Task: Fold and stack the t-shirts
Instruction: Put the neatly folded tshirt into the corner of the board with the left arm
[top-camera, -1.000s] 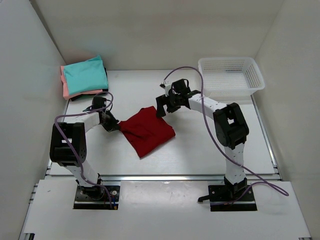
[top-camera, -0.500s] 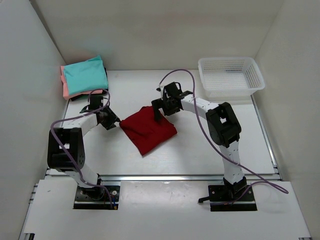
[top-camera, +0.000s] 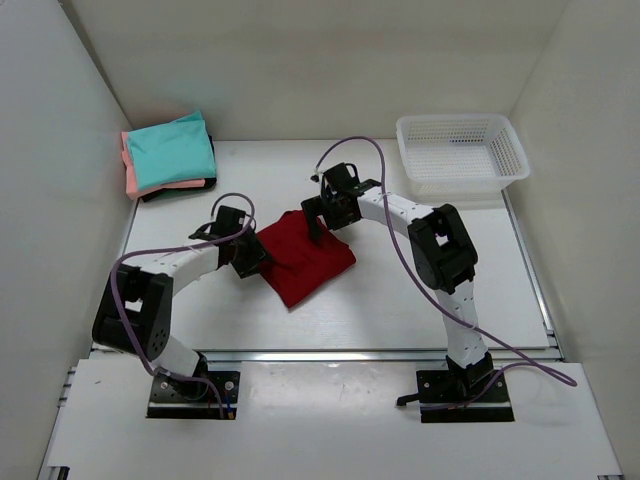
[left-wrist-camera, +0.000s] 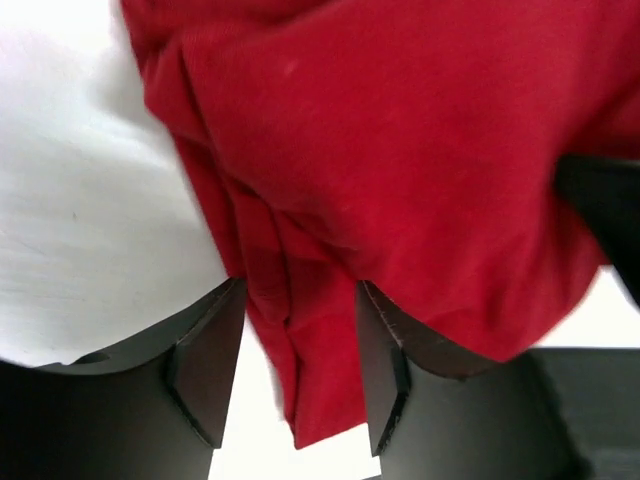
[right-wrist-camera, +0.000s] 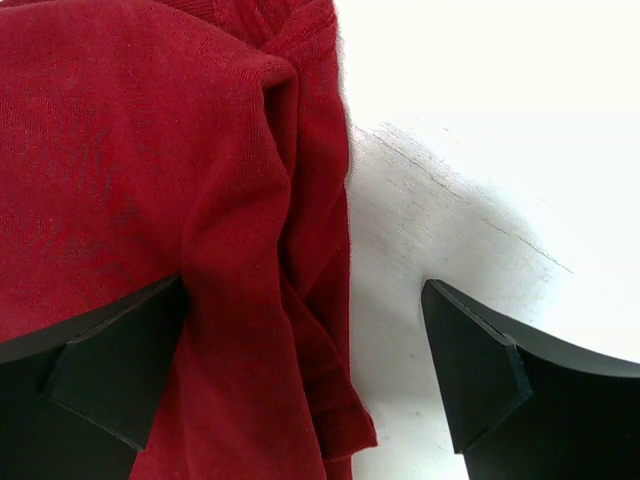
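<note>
A dark red t-shirt (top-camera: 310, 262), folded into a rough square, lies mid-table. My left gripper (top-camera: 250, 258) is at its left edge. In the left wrist view the shirt's bunched edge (left-wrist-camera: 300, 330) runs between the parted fingers (left-wrist-camera: 205, 370), with a gap on the left side, so the gripper (left-wrist-camera: 295, 375) is open. My right gripper (top-camera: 317, 222) hangs wide open over the shirt's far corner. There, the left finger (right-wrist-camera: 110, 370) rests over the red cloth (right-wrist-camera: 120, 150) and the right one over bare table. Folded teal (top-camera: 170, 150), salmon-pink (top-camera: 130, 175) and dark (top-camera: 165, 192) t-shirts are stacked at the back left.
A white mesh basket (top-camera: 455, 180) stands at the back right, behind the right arm. White walls close in the table at left, right and back. Purple cables loop above both arms.
My left gripper let go of the red shirt's left corner, opened, and slid right onto the shirt's edge. My right gripper opened wider and moved down to the far corner.
</note>
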